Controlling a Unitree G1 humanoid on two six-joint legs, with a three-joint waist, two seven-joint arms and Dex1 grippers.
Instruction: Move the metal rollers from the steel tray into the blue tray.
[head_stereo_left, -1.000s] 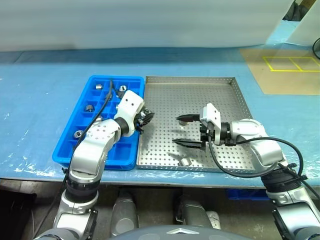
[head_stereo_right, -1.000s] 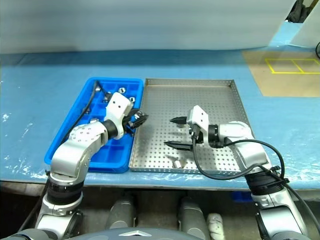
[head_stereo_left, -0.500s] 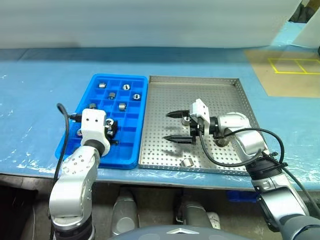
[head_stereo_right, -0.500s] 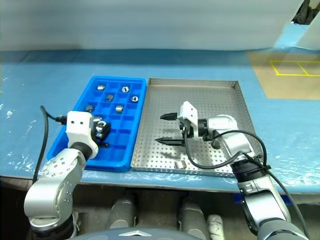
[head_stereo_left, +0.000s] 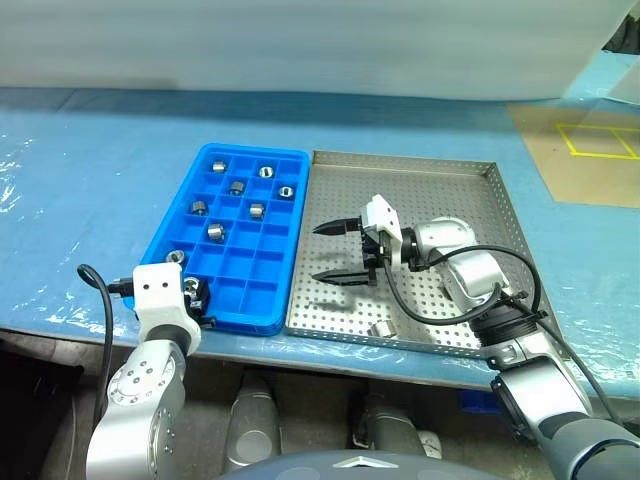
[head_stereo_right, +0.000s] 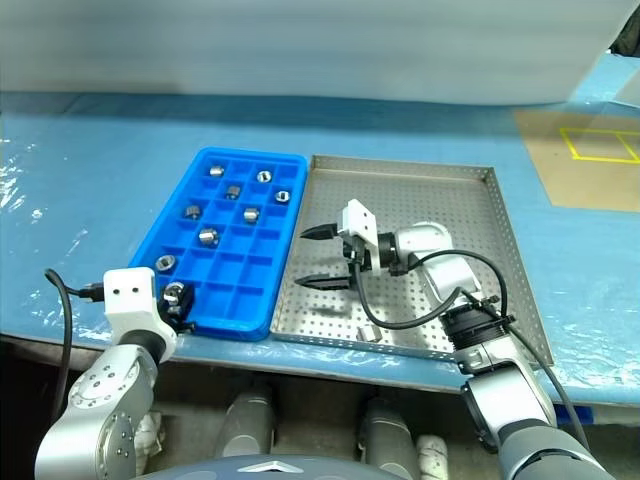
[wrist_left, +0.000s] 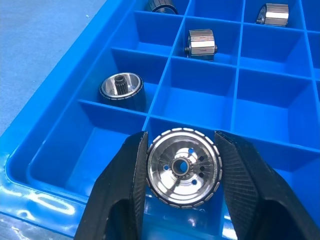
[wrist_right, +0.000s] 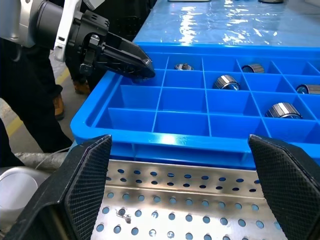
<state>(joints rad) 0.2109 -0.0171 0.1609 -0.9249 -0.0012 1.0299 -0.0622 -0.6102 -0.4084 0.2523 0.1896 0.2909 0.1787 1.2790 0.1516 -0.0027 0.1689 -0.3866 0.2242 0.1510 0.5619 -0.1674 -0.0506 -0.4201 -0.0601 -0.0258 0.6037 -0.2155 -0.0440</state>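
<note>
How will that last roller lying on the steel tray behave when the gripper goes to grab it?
The roller looks round and polished, so it may roll or slip on the steel tray. It seems solid metal, probably heavy for its size. The right gripper is open wide, leaving margin.

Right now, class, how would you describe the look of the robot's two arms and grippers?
Both arms are rounded silver-grey shells with black joints and a loose black cable. Each gripper, left and right, has a white block at its base and two black tapered fingers with a textured weave surface.
</note>
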